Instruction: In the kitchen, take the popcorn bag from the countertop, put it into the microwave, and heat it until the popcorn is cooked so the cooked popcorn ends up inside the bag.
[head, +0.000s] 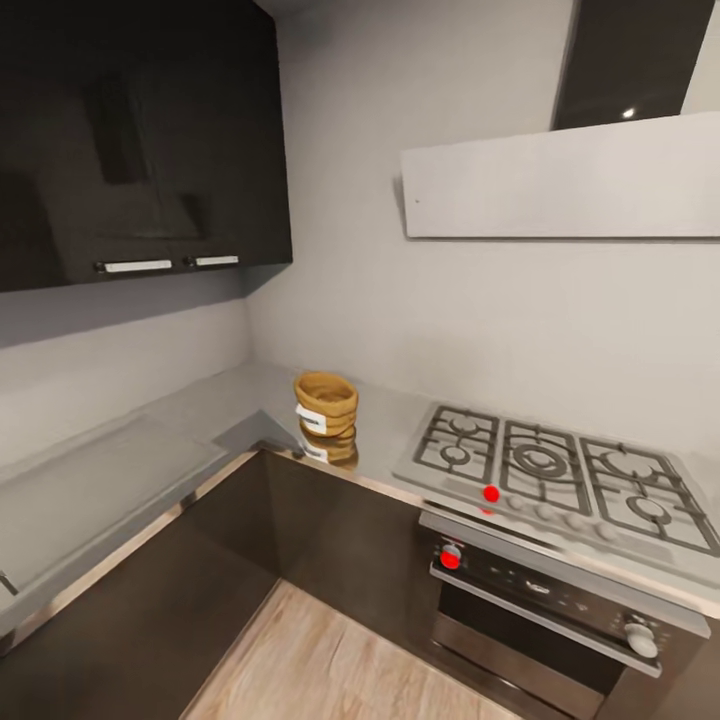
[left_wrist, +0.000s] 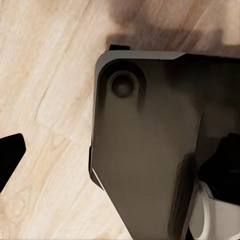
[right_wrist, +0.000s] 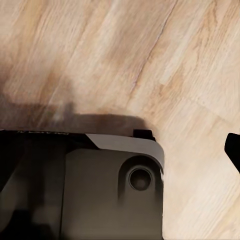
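Observation:
The popcorn bag (head: 326, 412), a small orange-brown sack with a rolled rim and a white label, stands upright on the grey countertop (head: 230, 400) in the corner, left of the gas hob. Its contents are hidden from here. The microwave is out of view. Both arms hang low over the floor, far from the bag. My left gripper (left_wrist: 117, 157) shows a dark fingertip (left_wrist: 10, 155) at the frame's edge, and my right gripper (right_wrist: 120, 147) shows a fingertip (right_wrist: 234, 147) at the opposite edge. Both are open with nothing between the fingers.
A gas hob (head: 555, 470) with black grates sits right of the bag, above a steel oven (head: 540, 600) with red-marked knobs. Glossy dark wall cabinets (head: 140, 140) hang at left, and an extractor hood (head: 560, 180) at right. My base (left_wrist: 145, 150) stands on the wood floor (head: 320, 660).

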